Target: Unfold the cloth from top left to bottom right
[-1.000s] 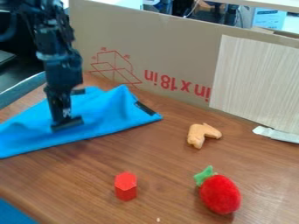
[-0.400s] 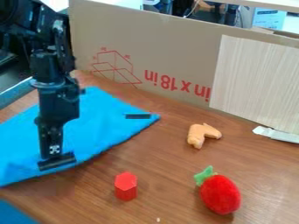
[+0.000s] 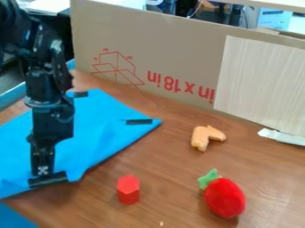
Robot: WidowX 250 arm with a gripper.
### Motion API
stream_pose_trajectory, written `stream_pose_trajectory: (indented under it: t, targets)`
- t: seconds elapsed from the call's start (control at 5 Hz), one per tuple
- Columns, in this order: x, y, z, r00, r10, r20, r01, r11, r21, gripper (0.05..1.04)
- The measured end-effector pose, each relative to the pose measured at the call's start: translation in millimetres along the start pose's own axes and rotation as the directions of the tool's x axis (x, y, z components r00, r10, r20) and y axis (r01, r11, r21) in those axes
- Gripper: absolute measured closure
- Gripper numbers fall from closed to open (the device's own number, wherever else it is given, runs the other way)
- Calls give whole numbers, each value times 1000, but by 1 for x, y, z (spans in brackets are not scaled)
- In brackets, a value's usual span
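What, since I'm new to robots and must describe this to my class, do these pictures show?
The black machine is a robot arm. Every picture comes from one fixed camera looking down at a slant. A blue cloth lies on a wooden table, with the gripper down at its near edge. Whether it grips the fabric, I can't tell. Also on the table are a red six-sided block, a tan curved piece and a red strawberry-like toy. A cardboard sheet stands behind.
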State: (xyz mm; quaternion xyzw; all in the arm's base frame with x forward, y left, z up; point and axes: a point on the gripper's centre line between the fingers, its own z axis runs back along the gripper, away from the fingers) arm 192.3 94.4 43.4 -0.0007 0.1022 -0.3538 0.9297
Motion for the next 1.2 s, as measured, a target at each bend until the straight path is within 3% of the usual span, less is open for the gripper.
stream_pose_trajectory:
  t: [0.2,0.4,0.6,0.8,1.0,1.2]
  targets:
    - [4,-8,-23,993,-58,-99,66,995,76,1012]
    - [3,-12,-34,982,-66,-177,92,986,142,865]
    - [2,-16,-29,983,-85,-165,107,986,129,606]
    - [-4,-18,-13,987,-110,-113,116,992,48,301]
    - [-6,-15,16,994,-109,-28,107,992,-64,86]
    - [-14,0,65,995,-54,88,66,989,-129,84]
